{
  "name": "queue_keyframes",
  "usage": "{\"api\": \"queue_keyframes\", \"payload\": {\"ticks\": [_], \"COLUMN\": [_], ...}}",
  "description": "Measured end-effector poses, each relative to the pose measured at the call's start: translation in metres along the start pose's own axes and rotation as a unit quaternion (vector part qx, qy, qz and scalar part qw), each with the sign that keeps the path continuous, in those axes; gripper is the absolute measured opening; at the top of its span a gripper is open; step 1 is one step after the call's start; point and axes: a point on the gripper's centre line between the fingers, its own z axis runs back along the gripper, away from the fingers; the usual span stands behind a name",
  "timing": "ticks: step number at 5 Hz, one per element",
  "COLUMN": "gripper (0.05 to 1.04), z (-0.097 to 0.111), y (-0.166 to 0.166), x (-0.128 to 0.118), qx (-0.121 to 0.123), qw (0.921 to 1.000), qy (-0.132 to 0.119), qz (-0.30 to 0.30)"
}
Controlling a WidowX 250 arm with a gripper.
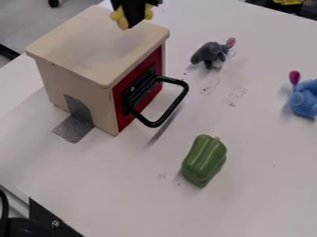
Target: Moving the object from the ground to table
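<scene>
My hand (132, 12): clenched on yellow toy (120, 17), above beige box (93, 44) on surface (260, 199) (green pepper (204, 159) well apart).

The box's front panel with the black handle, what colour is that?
The panel is red, seen in the camera view.

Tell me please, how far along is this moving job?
Green pepper, grey toy and blue toy are on the table; whether moved there, I cannot tell. In hand: a yellow toy seems held at the gripper, by the box's top. Left, probably: lowering and releasing it.
</scene>
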Motion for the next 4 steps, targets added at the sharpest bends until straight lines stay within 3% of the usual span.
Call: {"api": "queue_keyframes", "payload": {"ticks": [1,2,3,4], "gripper": [0.102,0.123,0.311,0.619], "z": [-0.0048,-0.0063,-0.0084,-0.0089], "y": [0.005,0.0065,0.0086,0.006], "x": [-0.0077,-0.0113,-0.0145,-0.0131], "qx": [0.015,0.014,0.007,-0.003], "qw": [0.9997,0.9996,0.9995,0.9996], "qy": [0.017,0.023,0.026,0.02], "qz": [0.003,0.01,0.018,0.02]}}
